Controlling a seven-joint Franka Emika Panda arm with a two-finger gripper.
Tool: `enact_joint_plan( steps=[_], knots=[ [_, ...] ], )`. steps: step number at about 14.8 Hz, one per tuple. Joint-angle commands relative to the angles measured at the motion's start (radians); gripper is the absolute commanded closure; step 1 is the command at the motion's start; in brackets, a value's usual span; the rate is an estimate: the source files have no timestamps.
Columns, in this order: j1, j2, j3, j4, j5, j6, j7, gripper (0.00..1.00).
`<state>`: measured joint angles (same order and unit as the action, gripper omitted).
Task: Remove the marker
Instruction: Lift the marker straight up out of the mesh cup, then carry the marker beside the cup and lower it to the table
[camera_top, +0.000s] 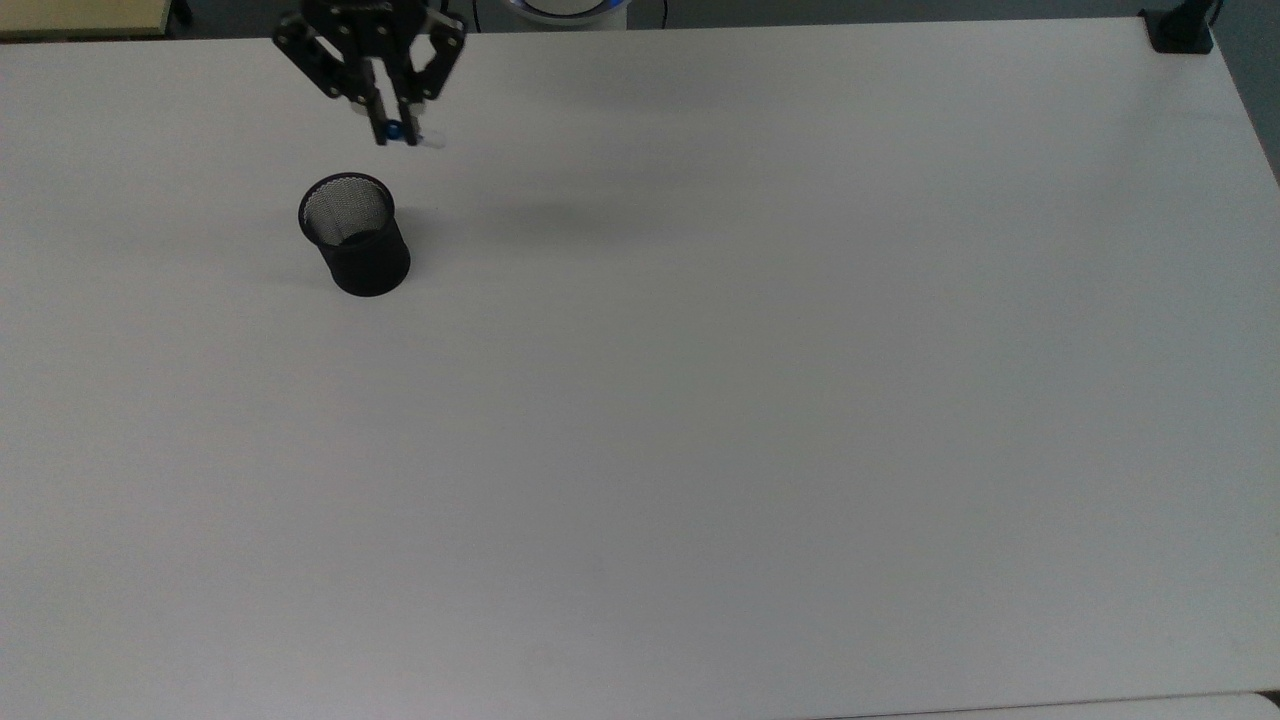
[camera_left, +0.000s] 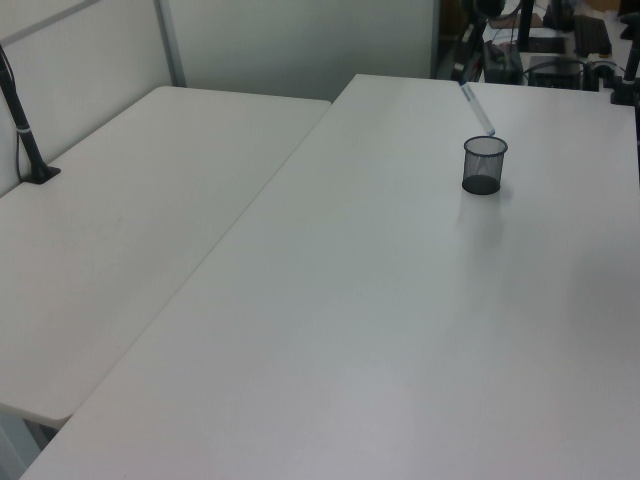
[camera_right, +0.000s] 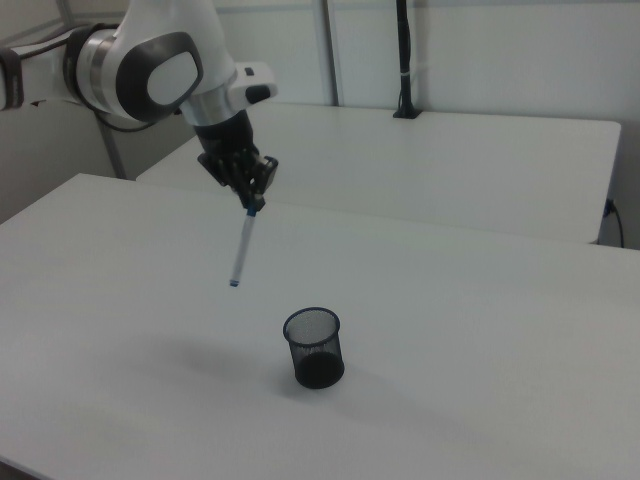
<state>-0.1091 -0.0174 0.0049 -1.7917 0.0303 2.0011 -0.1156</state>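
My gripper (camera_top: 392, 130) (camera_right: 251, 203) hangs high in the air, shut on the blue top end of the marker (camera_right: 241, 248). The marker's white barrel (camera_left: 478, 108) dangles below the fingers, slightly tilted, its blue lower end free in the air. The black mesh cup (camera_top: 353, 236) (camera_right: 314, 347) (camera_left: 483, 165) stands upright on the white table, with nothing showing inside it. In the right view the marker hangs above and to the left of the cup, well clear of its rim. In the top view the gripper is above and slightly right of the cup.
The white table (camera_top: 760, 400) stretches wide to the top view's right and bottom. A second white table (camera_left: 120, 230) lies at the left view's left. A black clamp post (camera_top: 1180, 30) sits at the top view's upper right corner.
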Motion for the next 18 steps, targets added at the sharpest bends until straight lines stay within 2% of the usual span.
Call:
enact_joint_plan(
  steps=[1, 4, 10, 13, 18],
  knots=[
    [0.048, 0.102, 0.050, 0.018, 0.014, -0.042, 0.169, 0.96],
    [0.101, 0.192, 0.050, 0.017, 0.014, -0.025, 0.273, 0.96],
    [0.161, 0.292, 0.050, 0.017, 0.007, 0.021, 0.317, 0.96],
    [0.178, 0.339, 0.050, 0.006, -0.006, 0.119, 0.347, 0.96],
    [0.201, 0.364, 0.050, -0.043, -0.099, 0.261, 0.347, 0.96]
  ],
)
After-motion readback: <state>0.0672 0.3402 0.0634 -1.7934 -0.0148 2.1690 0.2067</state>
